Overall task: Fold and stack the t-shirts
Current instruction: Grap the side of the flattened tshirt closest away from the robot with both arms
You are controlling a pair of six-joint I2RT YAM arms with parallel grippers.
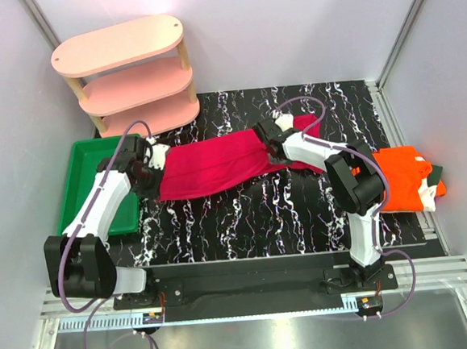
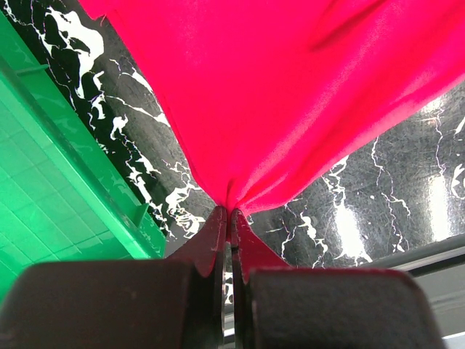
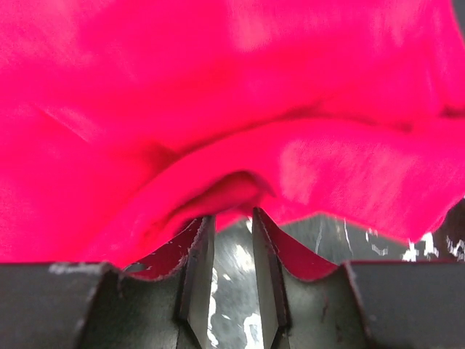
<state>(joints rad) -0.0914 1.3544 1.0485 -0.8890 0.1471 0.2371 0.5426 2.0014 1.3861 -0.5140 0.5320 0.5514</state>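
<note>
While the left gripper (image 2: 231, 212) is clamped shut on one end of the red shirt (image 1: 209, 170), the right gripper (image 3: 231, 215) sits part open at the other end, nothing clamped.

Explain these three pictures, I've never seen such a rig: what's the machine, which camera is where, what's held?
Two robot arms sit at the near edge of a black marbled table. The wide picture looks down from above and behind them; the other two come from a camera on each wrist. A crimson t-shirt lies spread between the arms. The left pincer is shut on one end of it. The right pincer has its jaws apart, at the cloth's edge. An orange t-shirt lies at right, a green tray at left, a pink shelf unit behind.
</note>
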